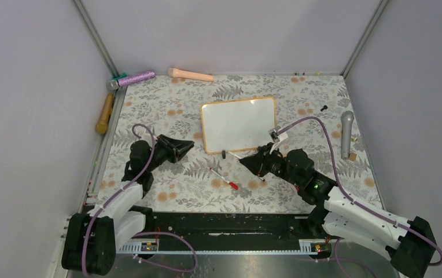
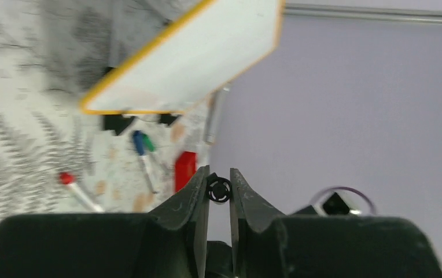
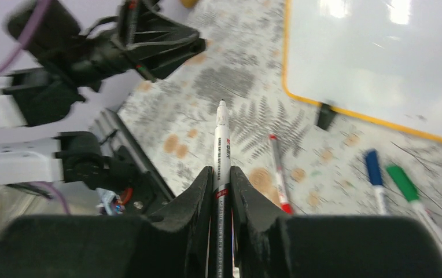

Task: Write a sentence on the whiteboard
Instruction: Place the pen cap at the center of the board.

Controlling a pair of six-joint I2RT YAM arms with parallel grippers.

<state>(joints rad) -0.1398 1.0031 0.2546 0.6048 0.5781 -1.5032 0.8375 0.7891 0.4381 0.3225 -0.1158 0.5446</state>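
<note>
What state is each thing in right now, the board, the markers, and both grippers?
whiteboard: lying flat on the table, blank, no writing yet.
black marker: uncapped, clamped in the right gripper, tip pointing forward.
red marker: capped, lying loose on the table.
blue marker and green marker: capped, lying side by side.
left gripper: nearly closed, holding nothing.

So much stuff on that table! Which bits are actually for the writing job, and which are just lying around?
For the job:
- whiteboard, blank so far
- black marker, held in the right fingers

Lying about:
- red-capped marker
- blue marker and green marker
- grey microphone
- glittery purple microphone
- wooden stick
</note>
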